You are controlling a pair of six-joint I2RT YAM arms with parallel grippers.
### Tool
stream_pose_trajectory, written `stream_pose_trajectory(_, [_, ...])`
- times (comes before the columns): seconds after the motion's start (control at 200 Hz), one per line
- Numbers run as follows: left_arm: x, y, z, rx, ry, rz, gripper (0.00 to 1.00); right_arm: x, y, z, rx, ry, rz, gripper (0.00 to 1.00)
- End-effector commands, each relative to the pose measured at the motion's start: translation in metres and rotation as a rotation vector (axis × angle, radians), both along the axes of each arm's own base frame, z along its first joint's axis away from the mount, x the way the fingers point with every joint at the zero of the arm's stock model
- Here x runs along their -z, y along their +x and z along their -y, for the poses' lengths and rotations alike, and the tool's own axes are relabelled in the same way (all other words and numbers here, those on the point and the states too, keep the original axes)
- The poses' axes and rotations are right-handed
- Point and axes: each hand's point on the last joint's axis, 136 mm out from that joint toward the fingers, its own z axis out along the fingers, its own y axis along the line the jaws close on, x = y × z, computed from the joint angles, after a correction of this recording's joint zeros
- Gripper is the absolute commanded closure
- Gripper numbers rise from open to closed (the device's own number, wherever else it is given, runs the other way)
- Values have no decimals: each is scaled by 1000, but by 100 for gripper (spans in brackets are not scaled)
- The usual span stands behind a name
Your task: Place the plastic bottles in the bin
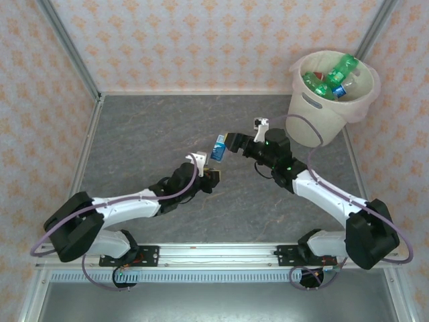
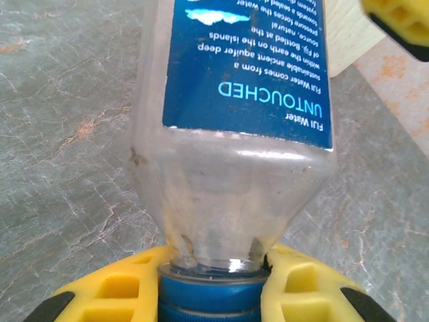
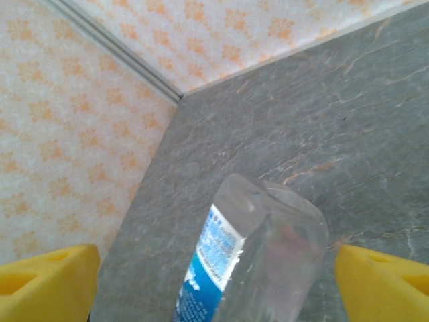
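A clear plastic bottle (image 1: 218,147) with a blue label hangs above the middle of the table. My left gripper (image 1: 208,174) is shut on its blue cap (image 2: 213,290), with a yellow finger (image 2: 120,288) on each side of the neck, and the bottle (image 2: 234,134) points away from the camera. My right gripper (image 1: 233,143) is open around the bottle's far end (image 3: 268,255); its yellow fingers (image 3: 47,282) stand apart from the plastic on both sides. The pale bin (image 1: 315,114) stands at the far right with several green and clear bottles (image 1: 340,67) inside.
The grey marbled tabletop (image 1: 147,134) is bounded by patterned walls at the back and sides. A metal rail (image 1: 201,251) runs along the near edge by both arm bases. The right arm's cable (image 1: 315,127) loops beside the bin.
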Motion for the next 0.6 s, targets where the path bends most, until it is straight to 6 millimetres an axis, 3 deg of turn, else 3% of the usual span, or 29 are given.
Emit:
stream_pose_trajectory(0.0, [-26,-9,4,49,-58,90,78,6,-7,-6,-72,-23,-70,11])
stream_pose_trajectory(0.28, [-41,-35,-5,109,-103,145,78,3,-19,-29,-224,21,-141,18])
stream_pose_trajectory(0.596, [-38,-48,-3,154,-103,140,79,-2,-32,-45,-361,43,-183,23])
